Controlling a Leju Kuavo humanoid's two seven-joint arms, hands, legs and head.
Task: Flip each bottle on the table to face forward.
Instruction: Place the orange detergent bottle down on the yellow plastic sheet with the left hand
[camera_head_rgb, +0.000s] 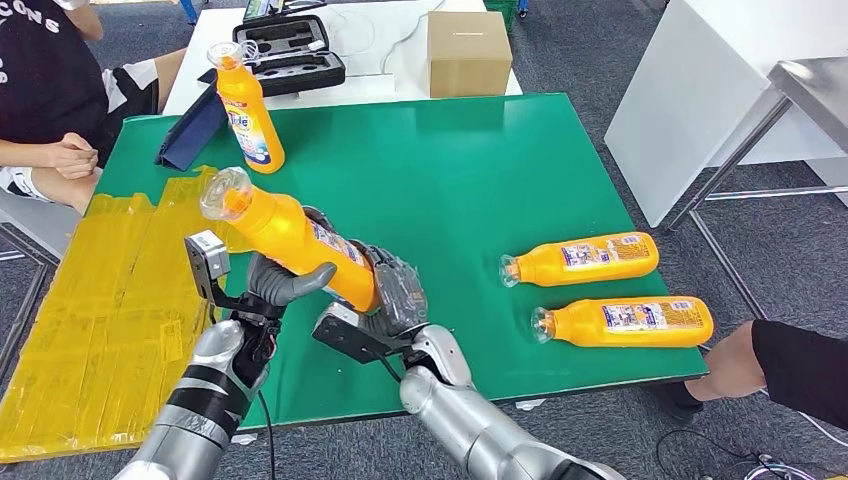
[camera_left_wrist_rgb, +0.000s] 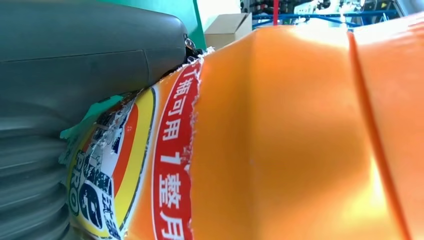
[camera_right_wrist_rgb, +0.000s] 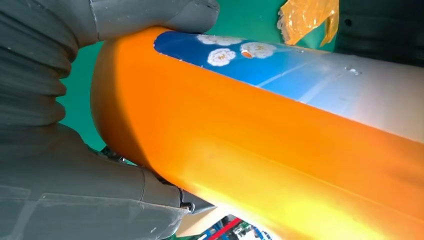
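Observation:
An orange bottle (camera_head_rgb: 285, 235) with a clear cap is tilted above the green table (camera_head_rgb: 450, 170), cap toward the far left. My left hand (camera_head_rgb: 275, 285) grips its middle and my right hand (camera_head_rgb: 395, 300) holds its base end. Up close its torn label shows in the left wrist view on the bottle (camera_left_wrist_rgb: 280, 140), and its orange side and blue label in the right wrist view on the bottle (camera_right_wrist_rgb: 260, 130). Another orange bottle (camera_head_rgb: 248, 108) stands upright at the far left. Two more bottles (camera_head_rgb: 585, 259) (camera_head_rgb: 625, 321) lie on their sides at the right, caps pointing left.
Yellow taped sheeting (camera_head_rgb: 100, 300) covers the table's left part. A blue folder (camera_head_rgb: 190, 130) lies beside the upright bottle. A cardboard box (camera_head_rgb: 468, 52) and a black case (camera_head_rgb: 290, 55) sit on the white table behind. A person (camera_head_rgb: 50, 100) sits far left; another person's leg (camera_head_rgb: 790, 370) at right.

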